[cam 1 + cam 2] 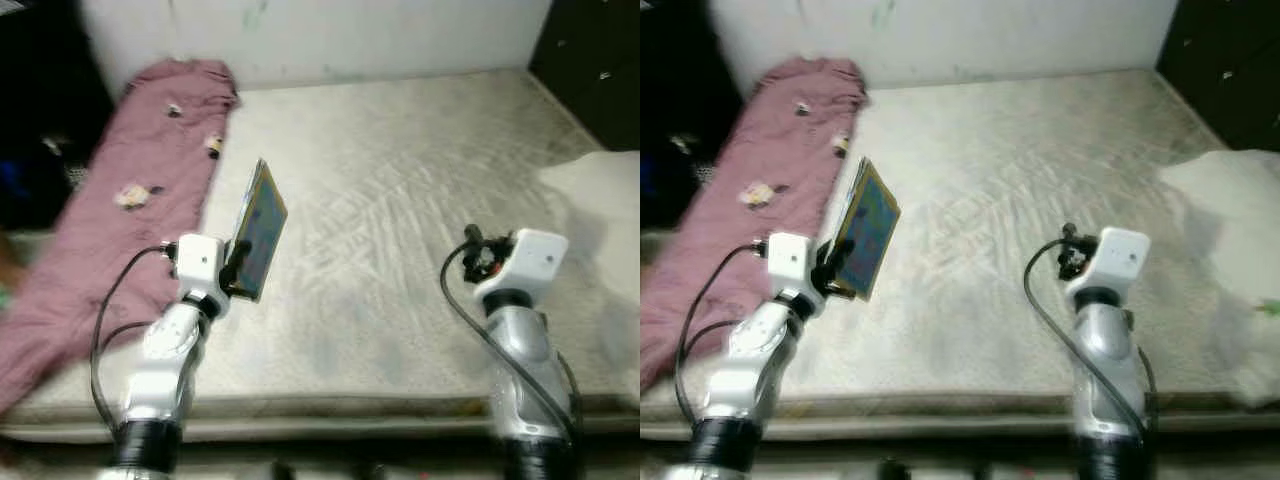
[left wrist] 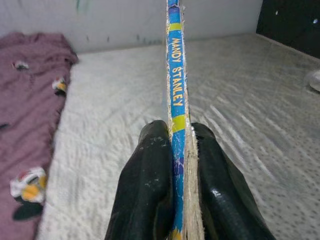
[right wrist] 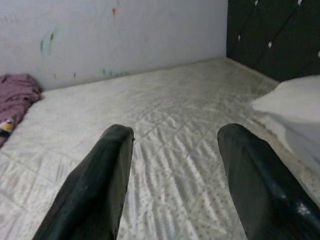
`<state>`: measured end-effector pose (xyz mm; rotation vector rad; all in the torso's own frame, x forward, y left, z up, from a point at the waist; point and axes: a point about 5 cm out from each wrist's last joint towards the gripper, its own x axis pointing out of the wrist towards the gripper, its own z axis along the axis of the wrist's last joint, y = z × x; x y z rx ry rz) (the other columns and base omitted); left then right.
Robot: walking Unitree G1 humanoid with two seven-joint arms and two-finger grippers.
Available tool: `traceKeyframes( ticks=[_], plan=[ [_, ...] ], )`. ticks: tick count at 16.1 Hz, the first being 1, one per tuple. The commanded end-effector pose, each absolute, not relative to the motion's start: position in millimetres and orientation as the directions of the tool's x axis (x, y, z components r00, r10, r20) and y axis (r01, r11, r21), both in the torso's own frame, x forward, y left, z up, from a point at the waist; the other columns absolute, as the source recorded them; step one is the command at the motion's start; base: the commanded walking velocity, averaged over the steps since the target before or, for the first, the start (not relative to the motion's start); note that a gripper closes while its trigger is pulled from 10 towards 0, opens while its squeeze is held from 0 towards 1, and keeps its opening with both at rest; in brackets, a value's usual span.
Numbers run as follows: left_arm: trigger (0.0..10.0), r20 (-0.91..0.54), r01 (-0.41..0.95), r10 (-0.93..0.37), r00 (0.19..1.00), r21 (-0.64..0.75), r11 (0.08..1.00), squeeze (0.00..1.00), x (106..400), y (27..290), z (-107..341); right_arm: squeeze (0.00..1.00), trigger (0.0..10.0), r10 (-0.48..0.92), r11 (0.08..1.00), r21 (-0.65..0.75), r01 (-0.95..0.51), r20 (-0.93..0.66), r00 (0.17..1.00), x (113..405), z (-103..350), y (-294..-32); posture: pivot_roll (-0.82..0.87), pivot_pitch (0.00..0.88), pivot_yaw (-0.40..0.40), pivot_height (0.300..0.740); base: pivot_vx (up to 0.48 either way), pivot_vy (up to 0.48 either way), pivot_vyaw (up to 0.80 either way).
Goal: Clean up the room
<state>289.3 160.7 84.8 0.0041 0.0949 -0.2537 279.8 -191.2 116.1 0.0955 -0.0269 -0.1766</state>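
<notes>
My left gripper: clamped on a thin book, held upright above the mattress.
Left wrist view: the book's blue spine, lettered "MANDY STANLEY", pinched between my two fingers.
Head views: the book's colourful cover, tilted, facing right.
My right gripper: fingers wide apart, holding nothing, over the mattress.
Around: maroon blanket along the mattress's left edge; white pillow at right; pale wall behind.
</notes>
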Motion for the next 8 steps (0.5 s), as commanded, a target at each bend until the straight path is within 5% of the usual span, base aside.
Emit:
traceKeyframes(
  ticks=[1, 8],
  plan=[
    [10.0, -0.044, 0.238, -0.237, 0.970, 0.008, 0.971, 0.00, 293.6, 166.0, 96.9, 0.00, 10.0, -0.170, 0.981, 0.101, 0.167, 0.026, 0.985, 281.6, 119.1, -189.2, -0.09, 0.000, 0.094, 0.740, 0.000, -0.472, 0.00],
    [10.0, -0.044, 0.238, -0.237, 0.970, 0.008, 0.971, 0.00, 293.6, 166.0, 96.9, 0.00, 10.0, -0.170, 0.981, 0.101, 0.167, 0.026, 0.985, 281.6, 119.1, -189.2, -0.09, 0.000, 0.094, 0.740, 0.000, -0.472, 0.00]
  ],
)
